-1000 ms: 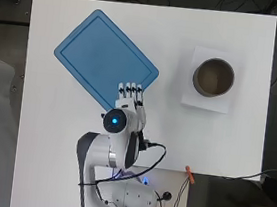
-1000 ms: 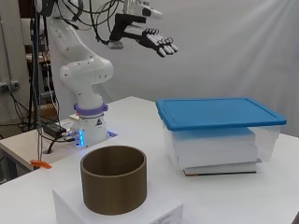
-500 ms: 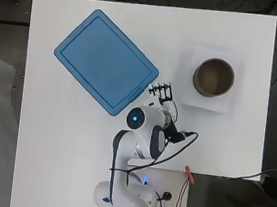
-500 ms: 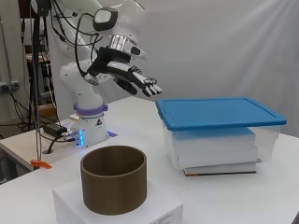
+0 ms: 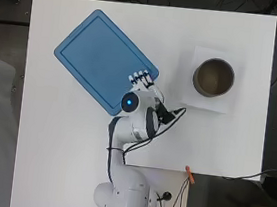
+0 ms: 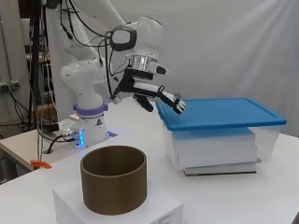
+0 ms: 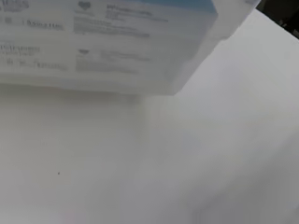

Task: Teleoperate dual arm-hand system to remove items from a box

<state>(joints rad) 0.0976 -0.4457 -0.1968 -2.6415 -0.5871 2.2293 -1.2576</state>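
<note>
**Hand brought down to the lid's corner**

The hand (image 6: pixel 159 95), fingers straight and spread, has been lowered from high above to the near corner of the blue lid (image 5: pixel 103 59). The closed box (image 6: pixel 219 147) sits at ten o'clock on the tabletop (image 5: pixel 224 143). Lid removal is judged next.

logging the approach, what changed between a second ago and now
The black and white hand has come down from high above the table and reached toward the clear plastic box; its straight fingers now lie at the near corner of the flat blue lid. It holds nothing. The lid is still on the box, and the brown cylindrical container on its white block has not moved.
</note>
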